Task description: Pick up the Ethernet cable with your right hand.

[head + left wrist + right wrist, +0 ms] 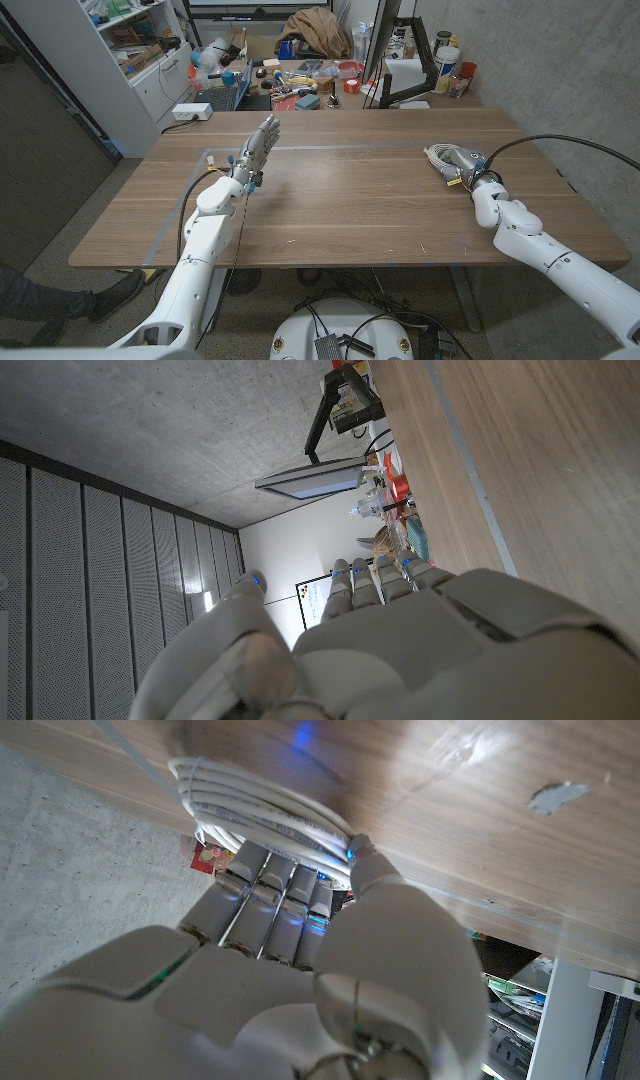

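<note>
The Ethernet cable [441, 155], a white coil, lies on the right part of the wooden table [350, 210]. My right hand [468, 172] is at the coil's near side. In the right wrist view, the fingers of my right hand [300, 950] reach behind the Ethernet cable [260, 805] and the thumb tip presses on its front, so the strands sit pinched between them. The coil still touches the tabletop. My left hand [255, 150] is held up over the left part of the table with its fingers straight and apart, holding nothing; the left wrist view shows the palm of my left hand [400, 630].
A pale tape line [300, 148] runs across the far half of the table. A white box [192, 112] sits off the far left corner. Behind the table are a cluttered bench, a black monitor arm [405, 60] and containers [447, 70]. A person's shoe [110, 295] is on the floor at the left.
</note>
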{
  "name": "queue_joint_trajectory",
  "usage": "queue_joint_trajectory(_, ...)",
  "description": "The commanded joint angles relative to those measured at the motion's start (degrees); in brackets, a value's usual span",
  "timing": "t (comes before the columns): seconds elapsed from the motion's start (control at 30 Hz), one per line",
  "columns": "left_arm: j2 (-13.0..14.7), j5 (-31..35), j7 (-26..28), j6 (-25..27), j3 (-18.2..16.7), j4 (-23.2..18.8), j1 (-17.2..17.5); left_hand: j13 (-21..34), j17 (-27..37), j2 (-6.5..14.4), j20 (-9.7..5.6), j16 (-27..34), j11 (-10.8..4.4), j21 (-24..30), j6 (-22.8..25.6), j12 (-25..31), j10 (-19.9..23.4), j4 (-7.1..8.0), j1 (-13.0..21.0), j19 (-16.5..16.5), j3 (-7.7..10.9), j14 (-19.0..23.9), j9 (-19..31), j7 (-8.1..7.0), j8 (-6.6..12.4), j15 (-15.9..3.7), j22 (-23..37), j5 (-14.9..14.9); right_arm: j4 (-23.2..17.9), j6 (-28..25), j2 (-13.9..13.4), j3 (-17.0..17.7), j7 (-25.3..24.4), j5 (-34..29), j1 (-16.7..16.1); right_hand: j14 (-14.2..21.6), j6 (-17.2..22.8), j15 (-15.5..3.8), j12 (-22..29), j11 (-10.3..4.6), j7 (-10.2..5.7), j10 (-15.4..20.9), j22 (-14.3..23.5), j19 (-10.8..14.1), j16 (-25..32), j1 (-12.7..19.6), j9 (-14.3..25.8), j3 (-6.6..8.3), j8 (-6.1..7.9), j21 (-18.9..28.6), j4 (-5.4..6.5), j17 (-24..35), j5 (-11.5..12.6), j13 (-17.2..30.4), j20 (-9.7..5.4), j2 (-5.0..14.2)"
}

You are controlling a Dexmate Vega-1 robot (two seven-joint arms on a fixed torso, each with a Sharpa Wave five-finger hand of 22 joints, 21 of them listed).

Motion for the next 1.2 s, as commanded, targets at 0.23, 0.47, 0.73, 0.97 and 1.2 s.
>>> queue_joint_trajectory(0.23,0.0,0.1,-0.2,-0.1,0.3,0.6,-0.5,0.2,0.2,0.3,-0.65,0.3,-0.05,0.5,0.4,0.2,0.3,-0.01,0.4,-0.4,-0.43,-0.1,0.2,0.05,0.24,0.20,0.3,0.2,-2.1,0.1,-0.6,1.5,-1.7,-0.8,-0.4,-0.2,5.3,-6.20,0.4,0.04,-5.03,0.4,0.3,-0.3,-0.2,2.4,0.3,-0.27,0.27,0.6,0.28,0.2,-0.2,0.3,-4.87,1.63)
queue_joint_trajectory(0.47,-0.2,-0.1,-0.1,-0.2,0.1,0.6,-0.4,0.2,0.2,0.3,-0.69,0.3,0.06,0.5,0.4,0.2,0.3,-0.02,0.4,-0.4,-0.46,-0.2,0.2,0.05,0.22,0.22,0.3,0.2,-4.3,-0.2,-1.3,2.9,-0.8,-0.2,-1.4,-0.5,5.3,-6.07,0.3,-0.07,-4.99,0.3,0.4,-0.6,-0.5,2.3,0.3,-0.50,0.17,0.7,0.46,0.3,-0.3,0.4,-4.83,1.66)
queue_joint_trajectory(0.73,0.0,-0.1,-0.4,-0.6,0.2,0.9,-0.6,0.2,0.2,0.4,-0.70,0.3,-0.02,0.5,0.4,0.2,0.3,-0.04,0.4,-0.4,-0.51,-0.2,0.2,0.03,0.19,0.22,0.3,0.2,-7.0,-0.4,-2.2,4.4,-1.0,-0.4,-2.8,-0.7,5.3,-6.11,0.3,-0.31,-5.16,0.3,0.4,-0.8,-0.8,2.3,0.3,-0.70,0.06,0.9,0.56,0.3,-0.3,0.5,-4.80,1.69)
queue_joint_trajectory(0.97,0.0,-0.3,-0.8,-1.0,0.0,1.2,-0.8,0.2,0.2,0.4,-0.76,0.2,-0.06,0.5,0.4,0.2,0.2,-0.06,0.5,-0.4,-0.55,-0.2,0.2,0.02,0.18,0.23,0.3,0.2,-9.0,-1.0,-2.4,5.1,-1.0,-1.1,-3.6,-0.5,5.4,-6.11,0.3,-0.17,-5.08,0.4,0.5,-0.9,-0.9,2.3,0.4,-0.84,0.03,1.0,0.63,0.4,-0.3,0.5,-4.81,1.79)
queue_joint_trajectory(1.2,0.0,-0.6,-1.1,-1.2,-0.1,1.6,-0.8,0.2,0.2,0.4,-0.80,0.2,0.01,0.5,0.4,0.2,0.2,-0.07,0.5,-0.4,-0.60,-0.2,0.2,0.06,0.17,0.17,0.3,0.2,-10.3,-0.7,-2.6,5.8,-1.0,-1.4,-4.0,-0.5,5.3,-6.09,0.3,-0.11,-5.10,0.5,0.5,-1.0,-1.0,2.4,0.4,-1.00,-0.03,1.2,0.66,0.4,-0.3,0.6,-4.80,1.78)
